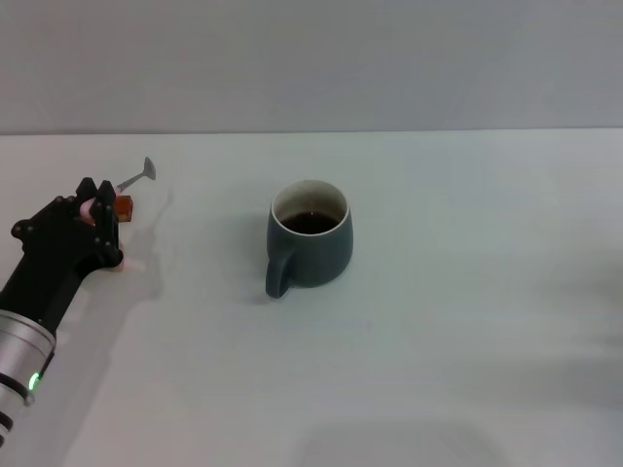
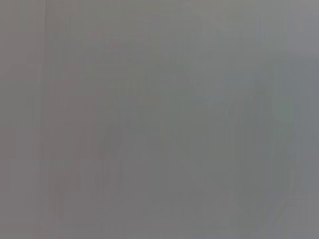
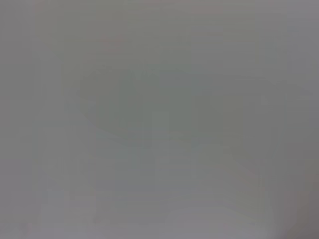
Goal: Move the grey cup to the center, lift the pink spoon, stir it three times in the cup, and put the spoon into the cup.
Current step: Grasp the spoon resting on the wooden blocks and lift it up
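In the head view, the grey cup stands upright on the white table, near the middle of the surface. Its thick handle points toward the robot and a little to the robot's left. The inside wall of the cup is pale, and something dark lies at the bottom.

Well apart from the cup, on the robot's left side of it, the left gripper is low over the table. Its black fingers are closed on the handle end of the pink spoon. The pink part shows between the fingers, and the grey metal bowl of the spoon sticks out from the gripper, up and away from the robot, on the side that faces the cup. Just beside the fingers, also on the cup's side, a small orange-red block is seen; I cannot tell if it touches the gripper or the spoon. The spoon is far from the cup and not over it.

The left wrist view shows only a plain grey field, and nothing can be recognised there.

The right wrist view is the same, an even grey. The right gripper does not appear in any view.
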Action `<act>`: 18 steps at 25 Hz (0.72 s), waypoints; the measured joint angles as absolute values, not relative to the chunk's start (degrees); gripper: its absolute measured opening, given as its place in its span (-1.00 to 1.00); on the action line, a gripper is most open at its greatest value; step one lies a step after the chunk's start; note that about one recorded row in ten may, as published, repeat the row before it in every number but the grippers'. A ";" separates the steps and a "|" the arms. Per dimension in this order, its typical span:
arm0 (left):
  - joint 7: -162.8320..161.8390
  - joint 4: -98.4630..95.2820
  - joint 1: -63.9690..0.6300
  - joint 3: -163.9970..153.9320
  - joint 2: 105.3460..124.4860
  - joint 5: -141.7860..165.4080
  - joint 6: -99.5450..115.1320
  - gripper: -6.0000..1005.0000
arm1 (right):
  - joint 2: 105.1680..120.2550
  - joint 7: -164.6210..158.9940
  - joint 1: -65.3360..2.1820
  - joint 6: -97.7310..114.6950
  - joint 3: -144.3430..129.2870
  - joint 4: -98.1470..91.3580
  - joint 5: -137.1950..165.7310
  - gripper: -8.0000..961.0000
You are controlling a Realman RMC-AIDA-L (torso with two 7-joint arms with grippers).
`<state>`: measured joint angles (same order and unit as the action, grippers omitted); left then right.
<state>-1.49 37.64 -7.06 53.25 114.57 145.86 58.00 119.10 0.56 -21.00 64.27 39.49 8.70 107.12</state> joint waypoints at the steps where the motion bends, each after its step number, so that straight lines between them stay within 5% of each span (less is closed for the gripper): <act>1: -1.50 39.10 -6.49 53.23 113.98 146.32 57.42 -0.70 | 119.10 0.55 -20.96 64.25 40.07 8.26 107.13 -0.98; 9: -1.53 50.26 -1.94 54.42 110.80 151.91 51.73 -0.70 | 119.09 0.50 -20.42 63.01 46.43 4.49 107.13 -0.98; 18: -2.31 57.29 0.28 56.76 110.41 157.96 47.50 -0.70 | 119.14 0.76 -18.36 62.40 55.35 1.95 107.13 -0.99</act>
<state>-2.31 57.29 0.28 56.76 110.41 157.96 47.50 119.14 0.76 -18.36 62.40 55.35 1.95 107.13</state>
